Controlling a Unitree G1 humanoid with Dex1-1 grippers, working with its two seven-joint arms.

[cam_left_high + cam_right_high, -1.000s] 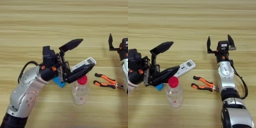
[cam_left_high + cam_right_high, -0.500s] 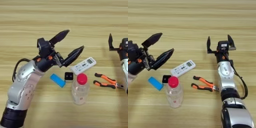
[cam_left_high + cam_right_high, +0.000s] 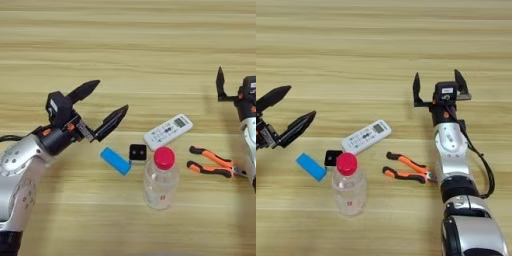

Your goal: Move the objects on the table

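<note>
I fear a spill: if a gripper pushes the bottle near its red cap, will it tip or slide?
The bottle stands upright and looks empty, so it is probably light and would likely tip. Its round body may then roll towards the pliers. A push low down seems safer.

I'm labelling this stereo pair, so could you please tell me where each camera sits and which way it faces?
Left eye view: on the head, looking down at the table; shows the left arm with its open left end effector and an edge of the right arm.
Right eye view: same head, same downward look; shows the whole right arm with its open right end effector.
Shared: bottle, remote, pliers, blue bar, black cube.
</note>
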